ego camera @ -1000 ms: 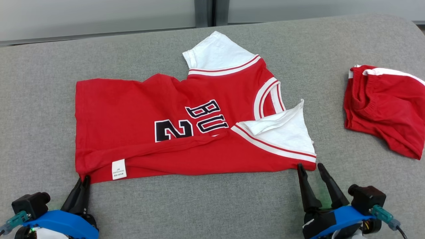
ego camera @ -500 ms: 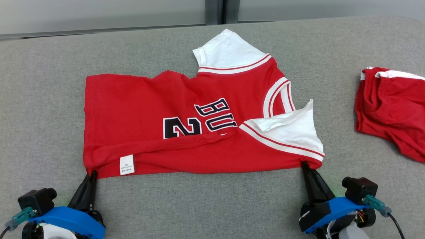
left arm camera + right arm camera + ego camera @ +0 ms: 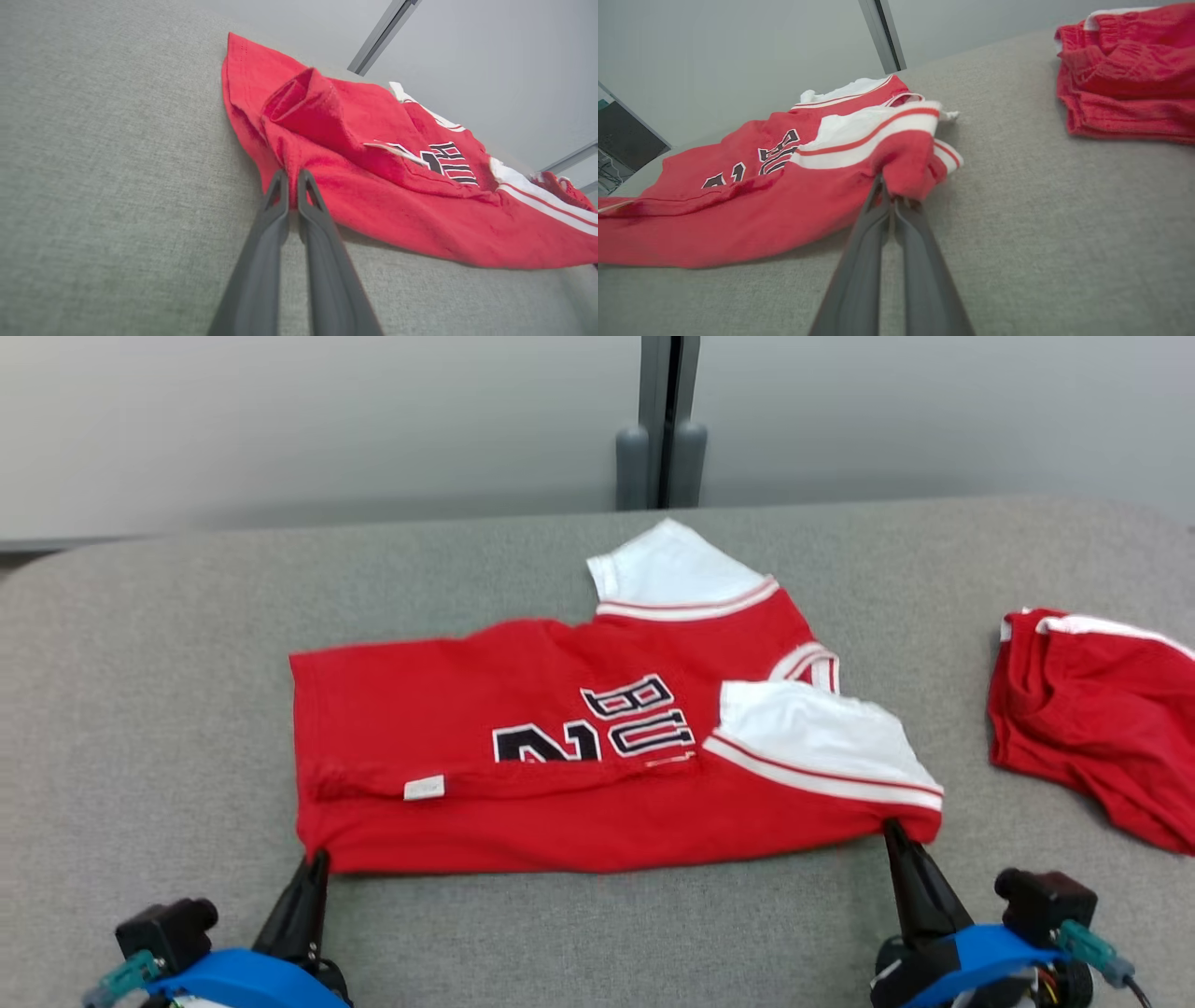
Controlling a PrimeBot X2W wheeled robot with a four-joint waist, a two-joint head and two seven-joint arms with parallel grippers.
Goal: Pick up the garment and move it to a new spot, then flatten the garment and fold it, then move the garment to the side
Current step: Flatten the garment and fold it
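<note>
- Lying across the middle of a grey fabric-covered surface [image 3: 140, 709], a red basketball jersey [image 3: 560, 812] with black lettering has its near long edge doubled up over its front. A small white care label [image 3: 424, 789] shows on that fold.
- The left gripper [image 3: 289, 179] is pinched together on the jersey's near hem corner. The left wrist view shows red cloth caught between the two dark fingertips.
- The right gripper [image 3: 889, 193] is pinched together on the near corner just below a white sleeve [image 3: 822, 733]. In the right wrist view, cloth bunches over its tips and hangs a little off the surface.
- Both near corners seem to be gripped so the edge can be carried into a fold. Flattening looks only partly done.
- Each grip takes only a small bite at the very corner. If the arms pull apart or rise unevenly, the knit could slip free and one side would drop, skewing the fold.
- The white sleeve lies loosely across the chest and could flop out or crease underneath.
- A rolled pocket of cloth near the left hem could be trapped as a wrinkle.
- A second red garment [image 3: 1092, 709] with white trim lies crumpled well apart to the right, so a wide swing could drag the jersey towards it.
- Beyond the surface, a pale wall carries a grey upright post [image 3: 660, 429].
</note>
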